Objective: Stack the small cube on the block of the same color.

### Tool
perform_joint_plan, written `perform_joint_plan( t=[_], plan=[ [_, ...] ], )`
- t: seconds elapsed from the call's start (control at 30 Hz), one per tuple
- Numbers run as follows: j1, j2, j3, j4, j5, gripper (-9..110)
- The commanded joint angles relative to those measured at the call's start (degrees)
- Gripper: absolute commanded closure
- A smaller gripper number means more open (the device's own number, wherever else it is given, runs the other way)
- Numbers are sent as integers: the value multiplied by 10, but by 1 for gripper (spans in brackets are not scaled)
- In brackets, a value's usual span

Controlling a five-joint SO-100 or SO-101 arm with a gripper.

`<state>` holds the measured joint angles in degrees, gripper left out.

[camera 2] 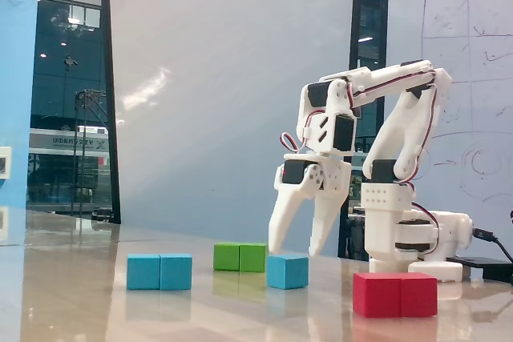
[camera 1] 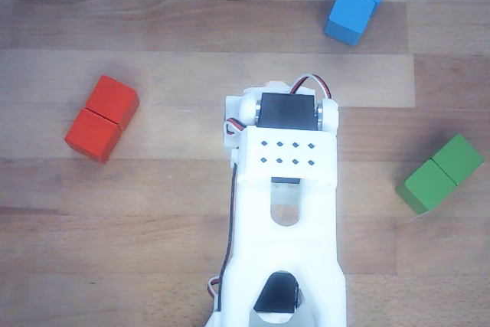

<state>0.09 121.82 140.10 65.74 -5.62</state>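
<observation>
Three double blocks dot a glossy wooden table (camera 2: 72,294) beside glass walls (camera 2: 72,94).

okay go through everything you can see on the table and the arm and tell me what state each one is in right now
end effector: open, empty, fingers pointing down just above the small cube
small cube: resting on the table, not gripped, nothing on it
blue block: flat on the table, top bare
green double block: flat on the table, untouched
red double block: flat on the table, untouched
</observation>
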Motion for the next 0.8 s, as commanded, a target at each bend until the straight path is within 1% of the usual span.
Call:
perform_joint_plan(
  t=[0.0,0.17,0.4,0.77],
  plan=[
    [7,1,-6,-14,-4,66],
    [11,-10,-3,-15,-3,66],
    [68,-11,0,-17,-3,67],
    [31,-81,-3,-78,-3,70]
  ],
)
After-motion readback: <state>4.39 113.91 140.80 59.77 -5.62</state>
